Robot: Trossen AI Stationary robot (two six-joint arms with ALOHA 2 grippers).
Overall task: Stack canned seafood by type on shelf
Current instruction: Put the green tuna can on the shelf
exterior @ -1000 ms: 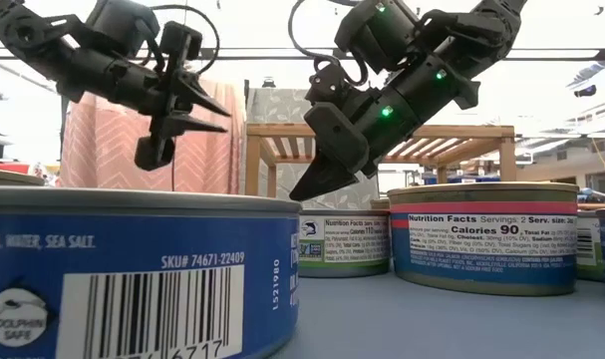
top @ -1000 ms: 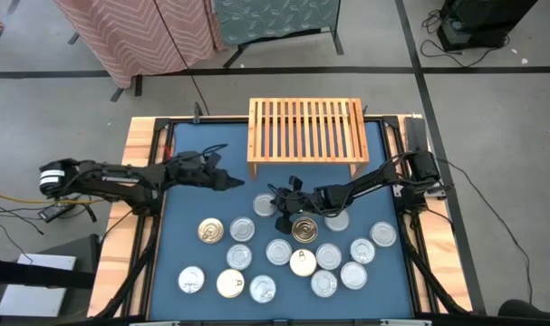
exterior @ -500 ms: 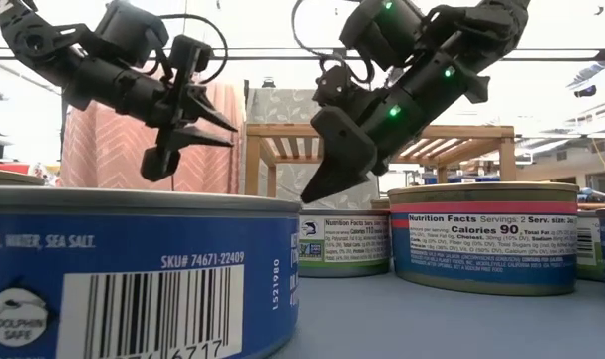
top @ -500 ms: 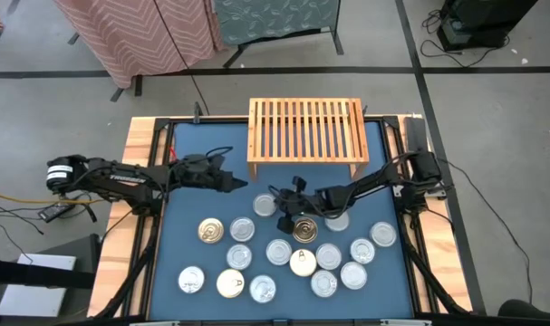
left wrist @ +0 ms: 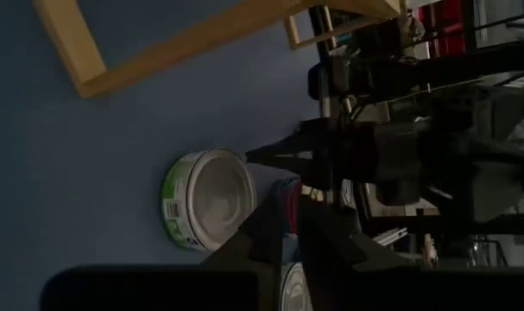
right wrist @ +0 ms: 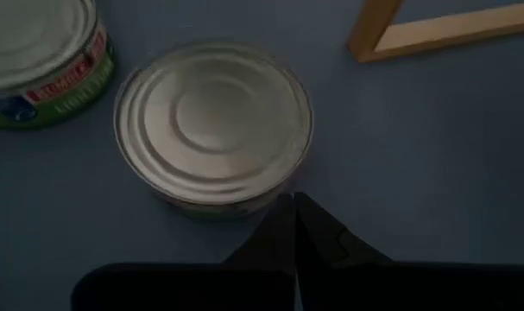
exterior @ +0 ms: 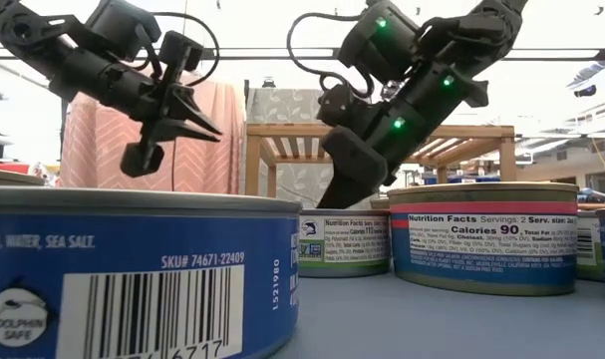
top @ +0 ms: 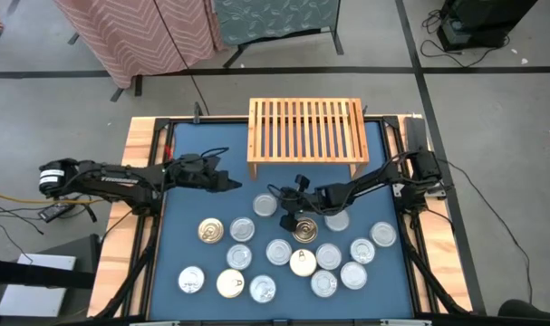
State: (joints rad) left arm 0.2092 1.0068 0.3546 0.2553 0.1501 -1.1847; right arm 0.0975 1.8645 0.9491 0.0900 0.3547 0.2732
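blue table (top: 184, 263) | right hand (top: 286, 220) closed, empty, beside silver can (right wrist: 214, 121) | left hand (top: 231, 184) nearly closed, empty

Open mat behind the cans, crowded rows in front

A bare strip of blue mat (top: 197, 149) is left between the shelf (top: 305, 131) and the cluster of tins (top: 284, 254), and the left side of the mat is partly covered. The strip is partly taken up by the left gripper (top: 231, 184) and the right gripper (top: 284, 217). Only narrow gaps are found among the packed tins.
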